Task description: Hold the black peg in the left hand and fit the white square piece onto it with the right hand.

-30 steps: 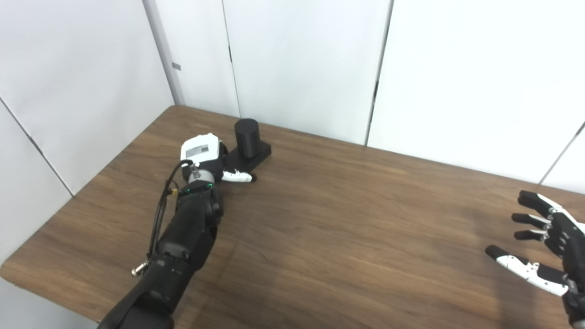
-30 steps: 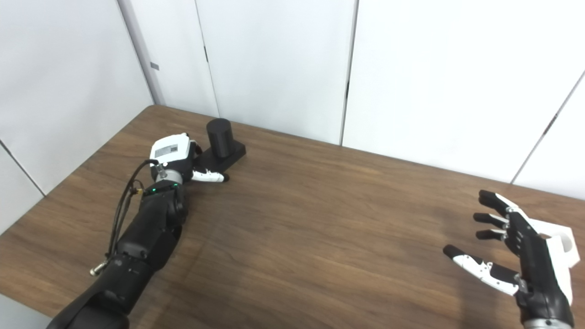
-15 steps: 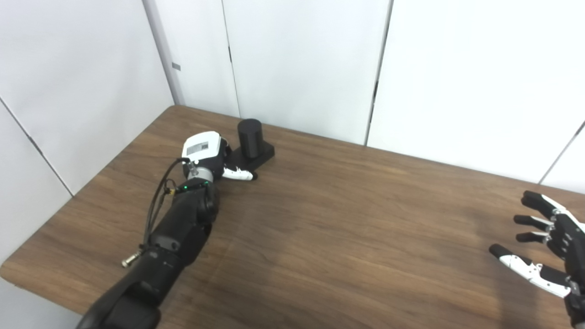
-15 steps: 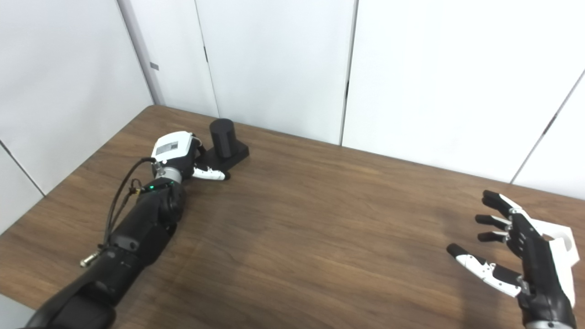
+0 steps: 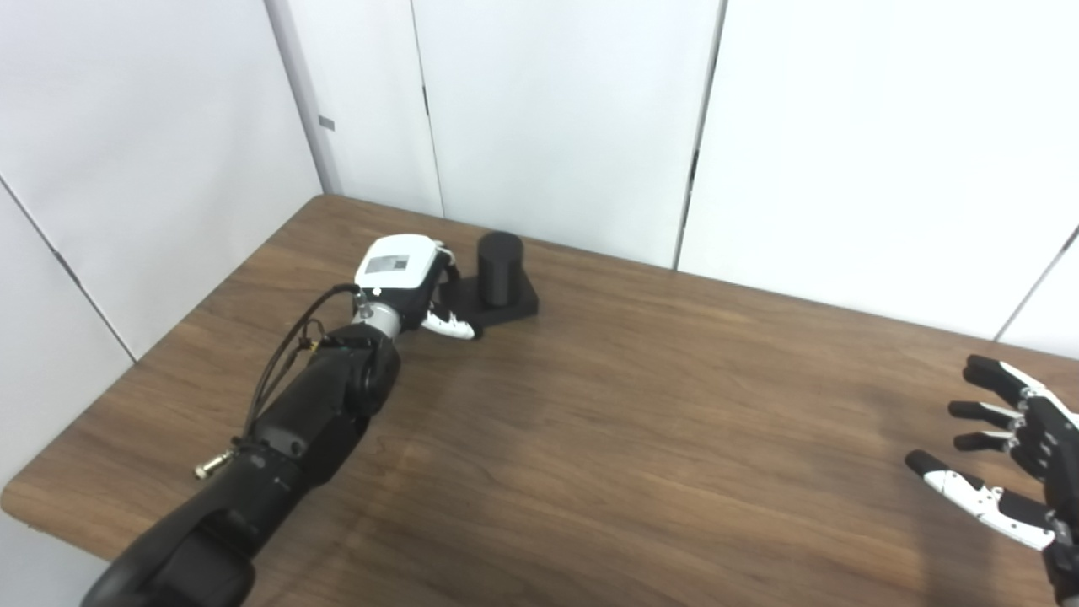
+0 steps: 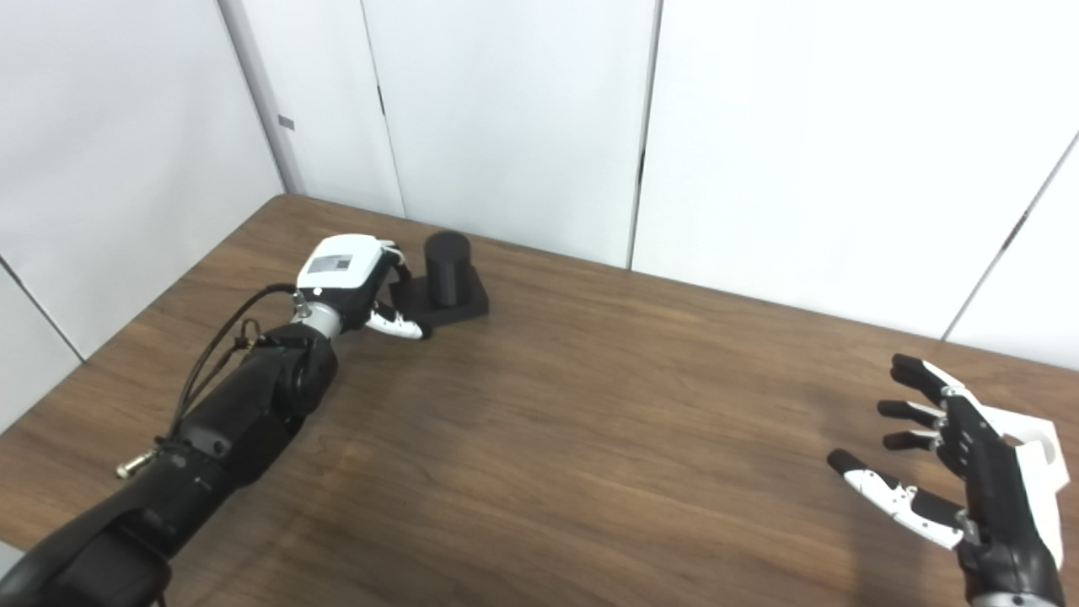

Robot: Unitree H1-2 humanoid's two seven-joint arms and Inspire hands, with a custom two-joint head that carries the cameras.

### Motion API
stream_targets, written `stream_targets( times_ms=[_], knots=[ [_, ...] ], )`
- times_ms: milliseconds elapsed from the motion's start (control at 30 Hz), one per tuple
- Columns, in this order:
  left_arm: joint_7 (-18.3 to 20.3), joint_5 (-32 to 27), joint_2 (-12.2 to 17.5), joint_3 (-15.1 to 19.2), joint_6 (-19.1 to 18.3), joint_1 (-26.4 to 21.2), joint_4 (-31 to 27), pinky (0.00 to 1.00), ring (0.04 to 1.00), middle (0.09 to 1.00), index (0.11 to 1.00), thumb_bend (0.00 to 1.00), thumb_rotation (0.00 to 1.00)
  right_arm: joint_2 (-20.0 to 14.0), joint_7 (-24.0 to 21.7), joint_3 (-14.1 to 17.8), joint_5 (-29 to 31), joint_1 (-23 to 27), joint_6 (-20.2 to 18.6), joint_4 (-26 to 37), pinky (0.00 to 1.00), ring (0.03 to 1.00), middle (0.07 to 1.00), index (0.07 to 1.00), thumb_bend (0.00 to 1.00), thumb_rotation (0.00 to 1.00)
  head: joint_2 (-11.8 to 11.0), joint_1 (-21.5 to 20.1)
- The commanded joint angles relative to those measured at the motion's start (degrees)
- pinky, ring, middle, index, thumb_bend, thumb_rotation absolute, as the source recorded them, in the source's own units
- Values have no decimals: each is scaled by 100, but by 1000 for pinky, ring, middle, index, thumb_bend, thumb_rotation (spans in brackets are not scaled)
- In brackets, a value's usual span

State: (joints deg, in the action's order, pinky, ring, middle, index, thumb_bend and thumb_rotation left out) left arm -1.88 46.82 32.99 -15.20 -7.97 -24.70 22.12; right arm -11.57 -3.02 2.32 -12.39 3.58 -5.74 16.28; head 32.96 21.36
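The left hand (image 5: 405,278) is at the edge of the flat base of the black peg (image 5: 499,280) — a matte cylinder standing upright on the wood-grain table (image 5: 607,405). The right hand (image 6: 969,489) is held open, empty, fingers spread, just beside the white piece (image 6: 1038,459).

The right robot hand (image 6: 969,489) half hides the white square piece (image 6: 1033,459).

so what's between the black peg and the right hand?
Nothing: only bare table between the black peg and the open right hand, clearest in the right eye view. The white square piece lies beyond that hand.
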Motion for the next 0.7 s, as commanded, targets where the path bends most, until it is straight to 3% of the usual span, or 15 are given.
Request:
stream_targets(
  times_ms=[0, 167, 433, 533, 667],
  knots=[
    [33, 48, 30, -164, 206, 78, -45, 809, 905, 855, 484, 521, 53, -9, 72, 44, 30, 165, 137, 180, 566, 708, 825, 808, 526, 0, 6, 7],
    [-91, -47, 101, -332, 681, 143, -99, 777, 892, 849, 484, 524, 63, -20, 83, 30, -19, 164, 180, 133, 568, 713, 823, 809, 524, 0, 23, -91],
    [257, -428, 147, -673, 1754, 229, -303, 823, 900, 851, 486, 521, 80, -53, 97, 59, 100, 210, 524, -170, 611, 721, 835, 801, 530, 0, 55, -227],
    [480, -667, 121, -750, 2072, 211, -325, 835, 903, 854, 486, 522, 78, -52, 106, 80, 122, 206, 520, -230, 631, 728, 836, 803, 539, 0, 73, -272],
    [1008, -1038, 55, -868, 2222, 176, -485, 821, 899, 860, 488, 521, 78, -36, 120, 91, 107, 179, 499, -240, 641, 736, 838, 807, 543, 0, 107, -376]
  ],
)
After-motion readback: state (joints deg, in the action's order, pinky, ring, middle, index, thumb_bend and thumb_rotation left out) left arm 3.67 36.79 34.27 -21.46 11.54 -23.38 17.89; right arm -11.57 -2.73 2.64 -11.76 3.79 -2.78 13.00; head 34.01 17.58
